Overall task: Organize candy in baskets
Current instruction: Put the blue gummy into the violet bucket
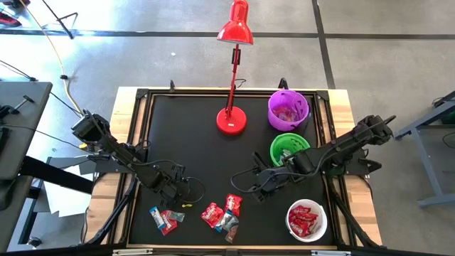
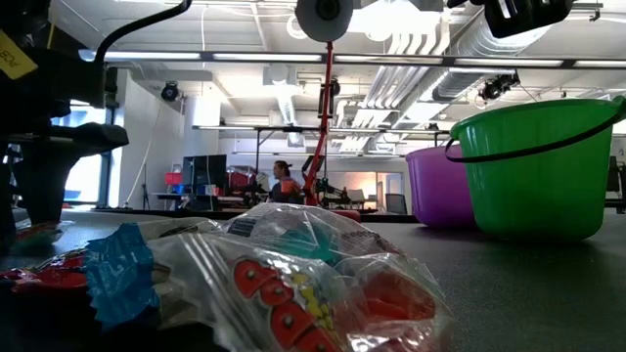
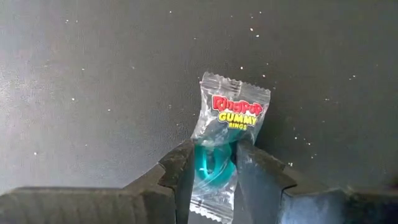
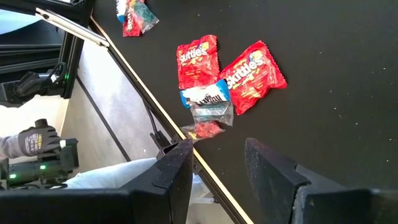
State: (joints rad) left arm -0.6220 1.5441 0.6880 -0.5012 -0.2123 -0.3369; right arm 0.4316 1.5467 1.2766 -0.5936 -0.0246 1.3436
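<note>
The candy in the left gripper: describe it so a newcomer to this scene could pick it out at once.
Start at the black table mat and go to its near left part, where the left gripper is shut on a clear packet. It holds a teal gummy ring and is printed Ring Pop Gummy Rings. The red Skittles bags lying farther along the mat are opaque, and nothing grips them.

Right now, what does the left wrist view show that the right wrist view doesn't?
Only the left wrist view shows the left gripper shut on a clear Ring Pop gummy packet holding a teal ring. Only the right wrist view shows the right gripper open and empty, two red Skittles packets, a blue-and-white candy beside them, and a gloved hand off the table. Both show the black tabletop.
</note>
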